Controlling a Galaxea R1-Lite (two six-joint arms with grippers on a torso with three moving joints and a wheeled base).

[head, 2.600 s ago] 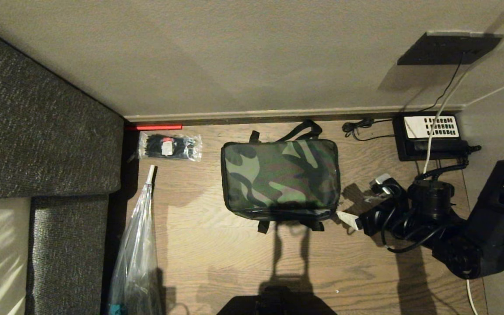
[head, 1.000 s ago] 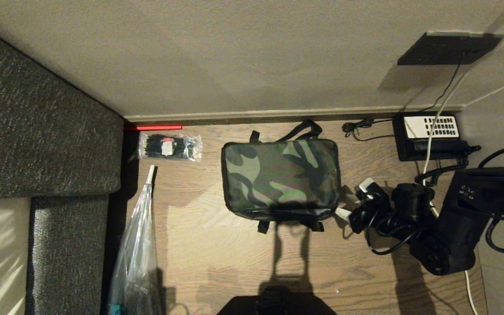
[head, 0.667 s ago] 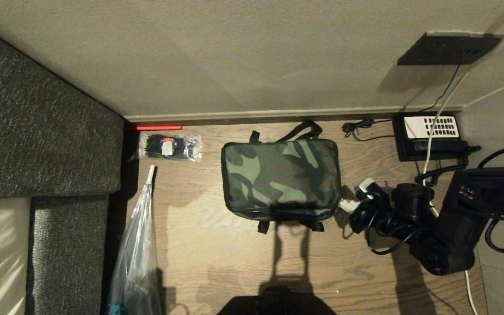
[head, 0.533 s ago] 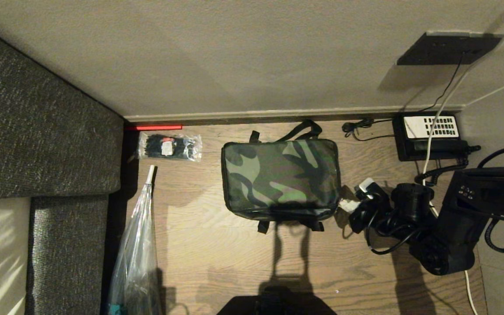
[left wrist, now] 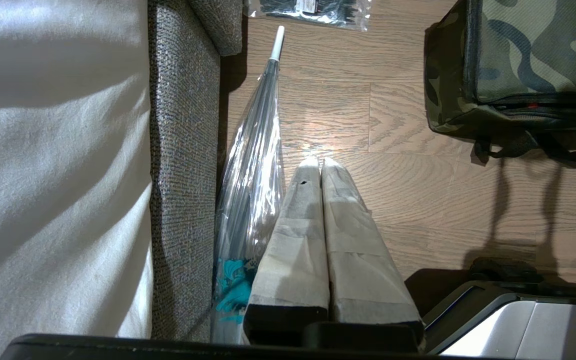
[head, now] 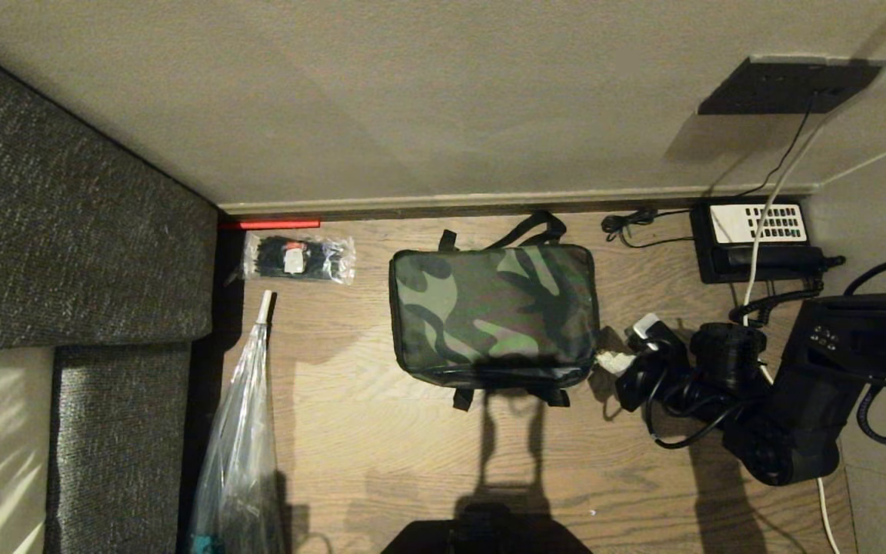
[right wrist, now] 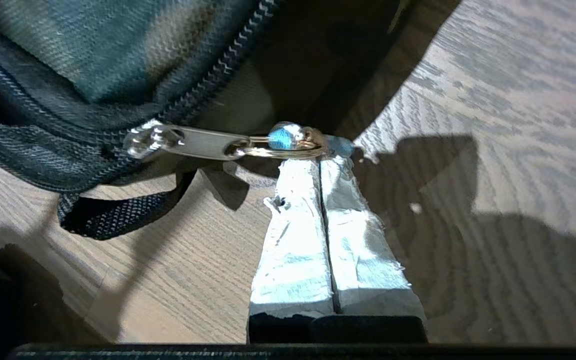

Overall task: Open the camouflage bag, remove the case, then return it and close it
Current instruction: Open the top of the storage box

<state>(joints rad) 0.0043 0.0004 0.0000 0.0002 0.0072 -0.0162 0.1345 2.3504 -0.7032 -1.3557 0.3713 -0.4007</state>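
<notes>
Clamps with the right gripper [right wrist: 320, 162], taped fingers [right wrist: 295, 210] pressed flat together with no gap, apparently on the end of a small metal ring [right wrist: 288, 144] carrying a blue bead; cannot tell how much of the ring sits between the tips. Leads outward from there, in one straight line, through the ring to a flat silver pull tab [right wrist: 203, 142] and on to the slider [right wrist: 143, 140] seated on the zip [right wrist: 218, 65]. Puts that slider at the near right corner of the bag [head: 493, 315], with the gripper just right of the corner, low over the wood floor [head: 381, 431]. Finds the bag shut, lying flat near the far wall, long axis running left to right, straps spilling out at the near and far sides. Shows nothing of the case; presumably inside. Judges the step as the start of unzipping: needs a drag that follows the seam round the corner, not a tug straight away from the bag, which would likely slide the soft bag instead. Leaves the left gripper [left wrist: 320, 162] well off to the near left, fingers closed on nothing, beside a clear umbrella [left wrist: 253, 165] and the sofa [left wrist: 183, 125]. Makes the right arm by far the nearer.
</notes>
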